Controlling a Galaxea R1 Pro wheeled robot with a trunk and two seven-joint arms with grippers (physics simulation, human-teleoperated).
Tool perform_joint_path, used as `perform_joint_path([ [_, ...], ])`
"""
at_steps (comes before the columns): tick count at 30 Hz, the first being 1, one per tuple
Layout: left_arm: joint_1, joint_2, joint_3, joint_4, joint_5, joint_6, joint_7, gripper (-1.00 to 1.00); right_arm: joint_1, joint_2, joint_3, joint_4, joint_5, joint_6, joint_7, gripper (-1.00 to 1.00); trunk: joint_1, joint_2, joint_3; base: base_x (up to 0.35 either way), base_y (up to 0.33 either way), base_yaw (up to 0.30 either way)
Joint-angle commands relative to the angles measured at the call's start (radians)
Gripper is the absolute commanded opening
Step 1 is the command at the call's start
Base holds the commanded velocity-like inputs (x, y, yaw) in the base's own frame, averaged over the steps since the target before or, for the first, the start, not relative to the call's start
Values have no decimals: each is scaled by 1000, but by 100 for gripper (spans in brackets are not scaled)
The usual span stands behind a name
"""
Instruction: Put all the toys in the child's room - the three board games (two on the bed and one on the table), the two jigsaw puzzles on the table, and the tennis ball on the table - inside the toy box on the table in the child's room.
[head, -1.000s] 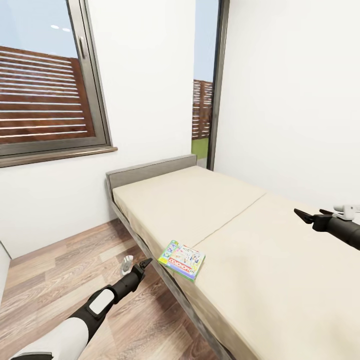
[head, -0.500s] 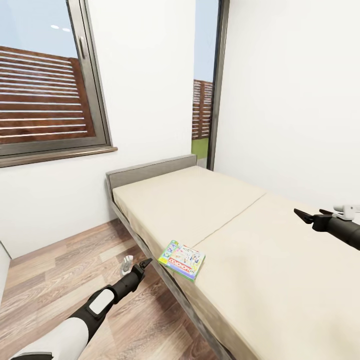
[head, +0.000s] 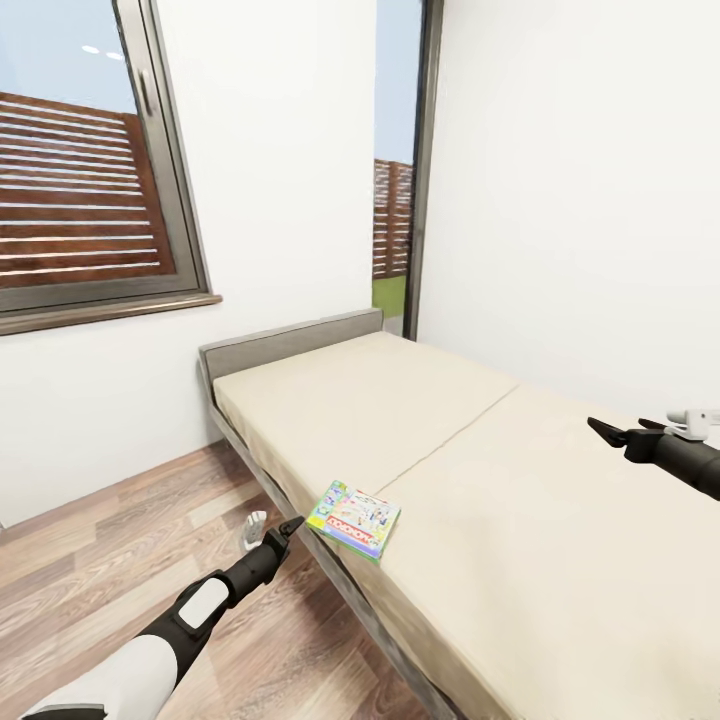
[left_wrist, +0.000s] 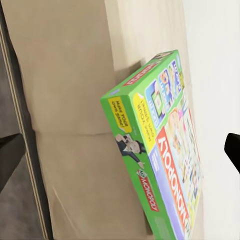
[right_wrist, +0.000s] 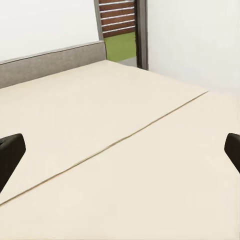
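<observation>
Green board game (head: 355, 518) lying flat at the near-left edge of the bed (head: 520, 520), not yet grasped; left gripper (head: 272, 535) just beside it and right gripper (head: 625, 440) over the mattress, both spread and empty.

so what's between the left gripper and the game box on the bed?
Nothing: head view shows bare air between left gripper and board game at the bed edge.

My left arm reaches forward and low, and my left gripper (head: 272, 531) has its 2 fingers spread apart. My right arm comes in from the side, held higher, and my right gripper (head: 628, 431) is spread wide too.
</observation>
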Motion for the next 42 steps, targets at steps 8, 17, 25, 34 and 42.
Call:
perform_joint_path([
  [8, 0, 0, 1, -1, 8, 9, -2, 100, -1, 0, -1, 0, -6, 7, 1, 100, 0, 0, -1, 0, 0, -27],
  [17, 0, 0, 1, -1, 8, 9, -2, 100, -1, 0, -1, 0, -6, 7, 1, 100, 0, 0, -1, 0, 0, -8],
  [25, 0, 0, 1, 0, 7, 9, -2, 100, 0, 0, -1, 0, -5, 7, 1, 100, 0, 0, -1, 0, 0, -15],
  [34, 0, 0, 1, -1, 8, 9, -2, 100, 0, 0, -1, 0, -5, 7, 1, 100, 0, 0, -1, 0, 0, -156],
  [42, 0, 0, 1, -1, 9, 9, -2, 100, 0, 0, -1, 0, -5, 7, 1, 100, 0, 0, -1, 0, 0, -175],
])
